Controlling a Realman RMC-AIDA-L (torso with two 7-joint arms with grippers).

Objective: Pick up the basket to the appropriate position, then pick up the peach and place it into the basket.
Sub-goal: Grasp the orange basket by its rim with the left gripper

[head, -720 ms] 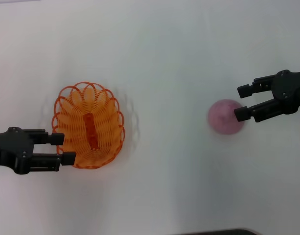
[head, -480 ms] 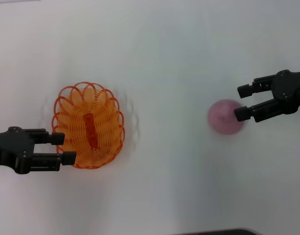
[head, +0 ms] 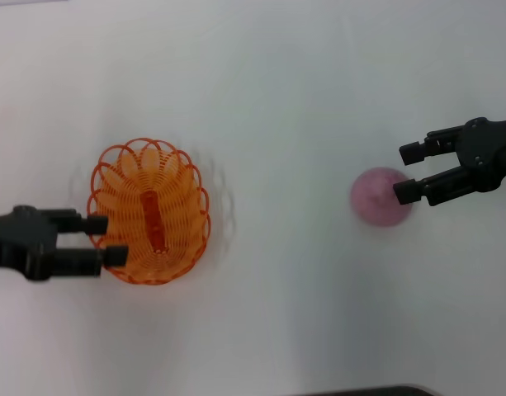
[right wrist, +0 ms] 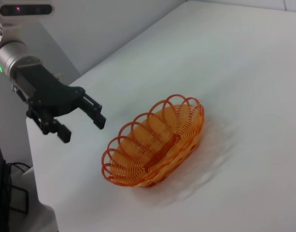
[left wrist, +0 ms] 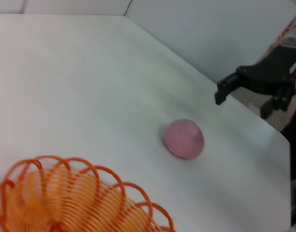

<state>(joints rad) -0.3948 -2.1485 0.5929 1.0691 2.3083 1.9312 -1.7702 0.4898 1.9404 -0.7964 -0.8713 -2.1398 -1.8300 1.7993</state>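
We find the left claw spread, its fingers in the air by the looped rim at the near-left end of the basket. We judge the basket light and springy; that rim is the sound hold. The right claw hangs spread just beside the peach, well apart on the white bench. The peach looks soft; grip gently across its middle.
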